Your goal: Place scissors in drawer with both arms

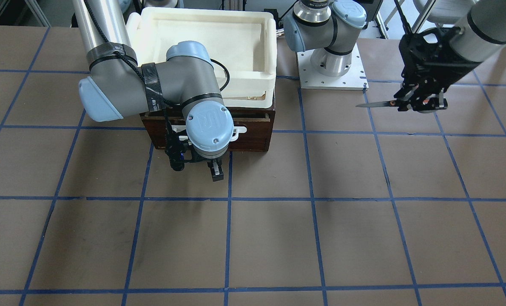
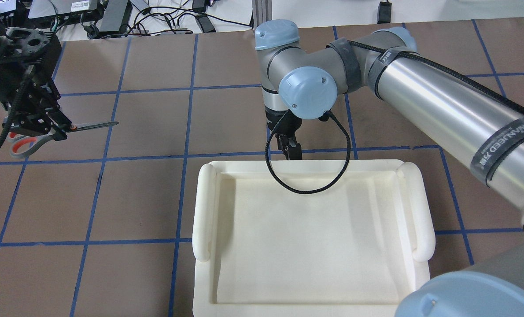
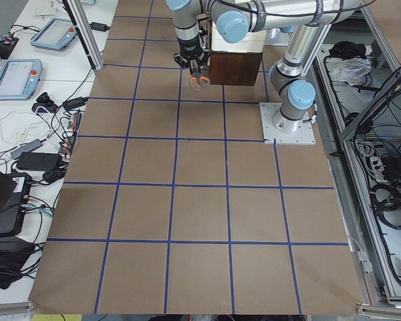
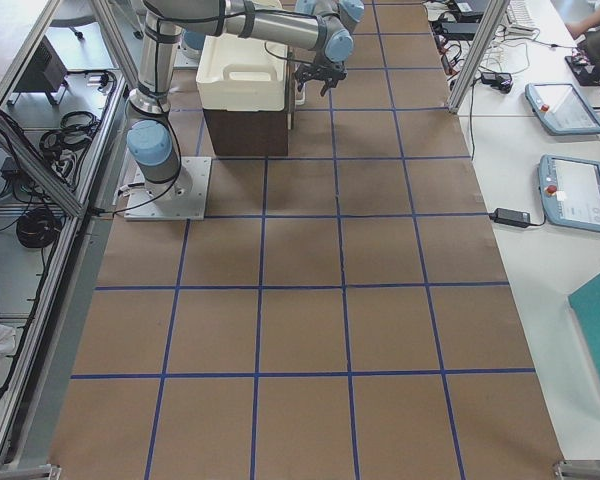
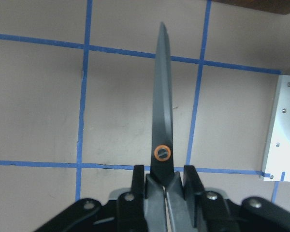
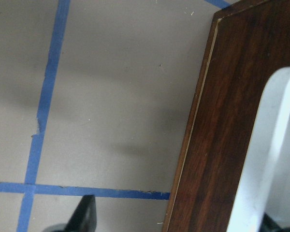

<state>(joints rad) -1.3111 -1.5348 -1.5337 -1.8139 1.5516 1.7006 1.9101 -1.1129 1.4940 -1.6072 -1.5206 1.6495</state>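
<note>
My left gripper [image 1: 411,103] is shut on the scissors [image 1: 376,104] near their pivot and holds them level above the table, far from the drawer. In the overhead view the dark blades [image 2: 92,127] point toward the table's middle, and the grey and orange-red handles [image 2: 24,144] trail behind the gripper [image 2: 61,130]. The left wrist view shows the fingers [image 5: 137,181] clamped beside the orange pivot [image 5: 162,152]. The dark brown drawer [image 1: 253,127] looks closed. My right gripper [image 1: 216,171] is open in front of it, by the white bar handle [image 6: 266,159]; one finger [image 6: 84,217] shows.
A cream-white foam tray [image 2: 204,207] sits on top of the drawer cabinet [image 4: 245,130]. The left arm's metal base plate [image 1: 331,78] stands on the table beside the cabinet. Brown table paper with blue tape lines [image 1: 312,199] spreads in front.
</note>
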